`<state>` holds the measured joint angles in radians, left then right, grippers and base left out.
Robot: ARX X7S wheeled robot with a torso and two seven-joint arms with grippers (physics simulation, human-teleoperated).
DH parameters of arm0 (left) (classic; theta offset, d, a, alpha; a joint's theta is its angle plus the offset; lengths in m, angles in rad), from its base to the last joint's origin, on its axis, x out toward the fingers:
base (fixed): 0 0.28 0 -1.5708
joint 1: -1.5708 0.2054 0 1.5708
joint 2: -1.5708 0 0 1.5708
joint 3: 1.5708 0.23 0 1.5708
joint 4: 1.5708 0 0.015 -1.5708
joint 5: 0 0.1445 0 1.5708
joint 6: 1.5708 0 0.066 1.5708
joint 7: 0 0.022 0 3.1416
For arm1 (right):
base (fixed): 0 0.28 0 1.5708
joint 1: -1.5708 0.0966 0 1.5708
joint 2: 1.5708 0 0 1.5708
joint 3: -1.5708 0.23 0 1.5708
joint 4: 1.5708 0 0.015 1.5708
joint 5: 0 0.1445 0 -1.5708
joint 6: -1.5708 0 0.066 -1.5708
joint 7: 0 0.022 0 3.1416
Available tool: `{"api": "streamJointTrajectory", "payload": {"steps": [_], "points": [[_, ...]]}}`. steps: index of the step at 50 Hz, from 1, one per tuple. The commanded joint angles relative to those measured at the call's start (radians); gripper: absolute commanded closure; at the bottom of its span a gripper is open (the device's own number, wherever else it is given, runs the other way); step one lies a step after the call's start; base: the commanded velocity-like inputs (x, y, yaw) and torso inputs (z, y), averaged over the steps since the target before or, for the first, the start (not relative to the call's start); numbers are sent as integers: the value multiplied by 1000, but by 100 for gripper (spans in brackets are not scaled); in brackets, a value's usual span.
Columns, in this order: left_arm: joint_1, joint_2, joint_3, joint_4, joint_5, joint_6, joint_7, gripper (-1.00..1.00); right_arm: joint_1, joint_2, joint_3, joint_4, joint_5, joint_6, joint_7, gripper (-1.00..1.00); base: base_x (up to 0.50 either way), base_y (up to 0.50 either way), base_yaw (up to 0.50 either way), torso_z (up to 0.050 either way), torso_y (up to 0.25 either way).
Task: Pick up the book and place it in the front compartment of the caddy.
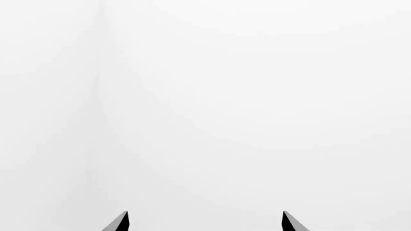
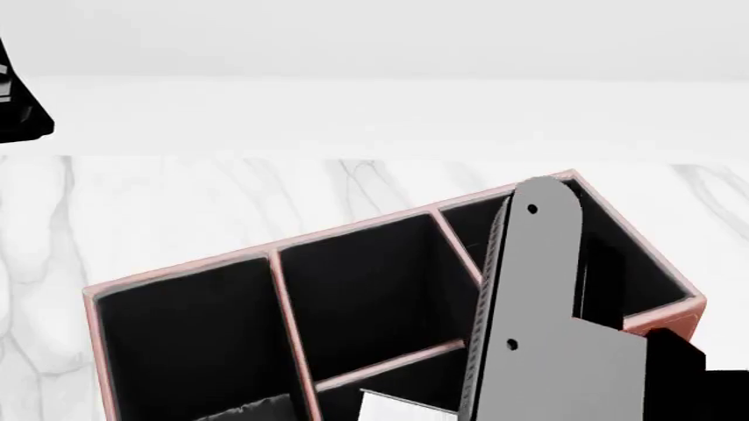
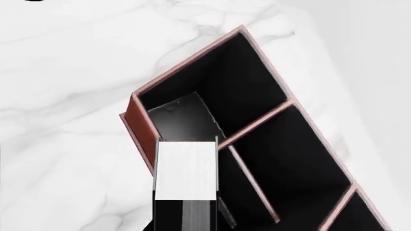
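The caddy (image 2: 275, 254) is a reddish-brown box with black lining and thin brown partitions; it also shows in the right wrist view (image 3: 132, 120). My right gripper (image 3: 186, 226) is shut on the book (image 3: 186, 171), a black-covered book whose white page edges face the camera. It holds the book upright over the small front compartment (image 2: 392, 377), by the caddy's near wall. The book's white edge shows at the bottom of the head view (image 2: 398, 408). How deep it reaches I cannot tell. My left gripper (image 1: 205, 222) is open and empty, facing a white wall.
The caddy stands on a white marble table (image 2: 175, 202) with a white wall behind. My grey right arm (image 2: 527, 298) crosses over the caddy's right long cell (image 2: 632, 263). A black part of the left arm (image 2: 17, 105) shows at the far left edge.
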<state>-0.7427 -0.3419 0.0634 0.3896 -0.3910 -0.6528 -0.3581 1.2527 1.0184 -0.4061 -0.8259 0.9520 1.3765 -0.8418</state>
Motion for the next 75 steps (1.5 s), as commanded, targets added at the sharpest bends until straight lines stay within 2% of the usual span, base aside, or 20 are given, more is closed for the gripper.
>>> {"api": "streamJointTrajectory", "payload": {"steps": [1, 27, 75], "points": [[0, -3, -1, 3, -6, -2, -3, -100, 148, -16, 30, 25, 3, 30, -4, 100, 0, 0, 0, 0, 0], [1, -7, 5, -3, -9, 6, -7, -100, 332, -68, -92, 154, -134, -34, -39, 100, 0, 0, 0, 0, 1], [0, -14, 11, -15, -20, 13, -16, -100, 278, -146, -152, 315, -233, -186, 7, 100, 0, 0, 0, 0, 1]]}}
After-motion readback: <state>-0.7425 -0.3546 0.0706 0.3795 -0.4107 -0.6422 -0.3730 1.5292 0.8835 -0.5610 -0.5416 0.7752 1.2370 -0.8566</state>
